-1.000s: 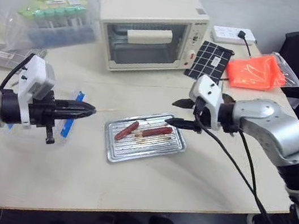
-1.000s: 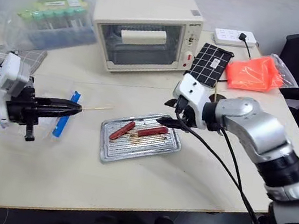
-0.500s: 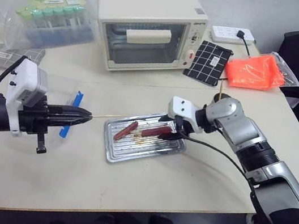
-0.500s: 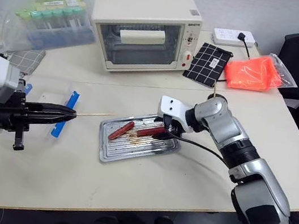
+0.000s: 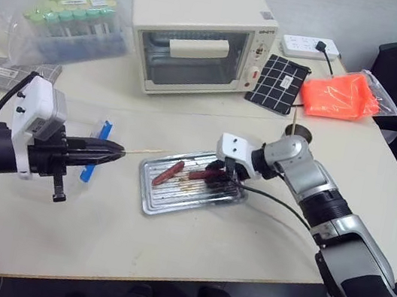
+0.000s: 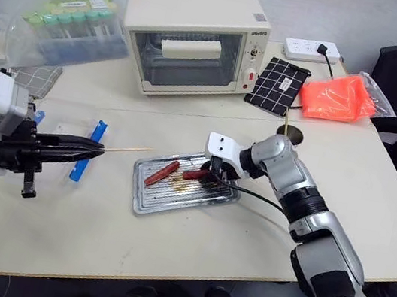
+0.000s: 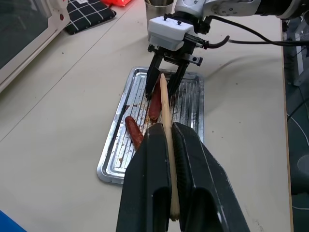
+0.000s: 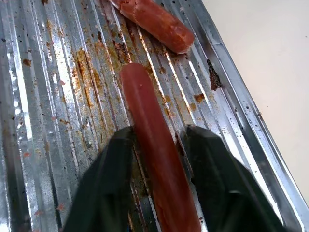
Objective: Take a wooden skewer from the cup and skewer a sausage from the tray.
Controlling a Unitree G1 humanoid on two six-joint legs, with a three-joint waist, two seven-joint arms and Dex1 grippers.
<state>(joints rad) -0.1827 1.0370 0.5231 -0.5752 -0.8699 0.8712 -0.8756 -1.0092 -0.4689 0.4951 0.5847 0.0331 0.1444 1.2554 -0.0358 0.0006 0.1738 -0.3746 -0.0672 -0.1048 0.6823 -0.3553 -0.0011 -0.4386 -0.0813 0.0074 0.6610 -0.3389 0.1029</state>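
The wooden skewer (image 5: 141,152) juts level from my left gripper (image 5: 115,151), which is shut on it left of the tray (image 5: 173,207), its tip aimed at the tray. In the left wrist view the skewer (image 7: 166,140) lies between the shut fingers. My right gripper (image 5: 217,176) reaches down into the tray. Its fingers (image 8: 111,169) are closing on both sides of the brighter red sausage (image 8: 154,145), which lies on the ridged bottom. A shorter, darker sausage (image 5: 168,172) lies beside it. The steel cup (image 5: 298,132) stands behind my right arm with a spare stick in it.
A cream toaster oven (image 5: 198,38) stands at the back. A bagged rack of tubes (image 5: 70,24) sits at the back left. A clear box with blue clips (image 5: 99,136) lies under my left gripper. An orange bag (image 5: 341,92), checked cloth (image 5: 278,82) and power strip (image 5: 311,45) lie at the back right.
My right gripper dropped from above the tray's right end into the tray and is closing its open fingers around the sausage. The left gripper with the skewer has kept still.
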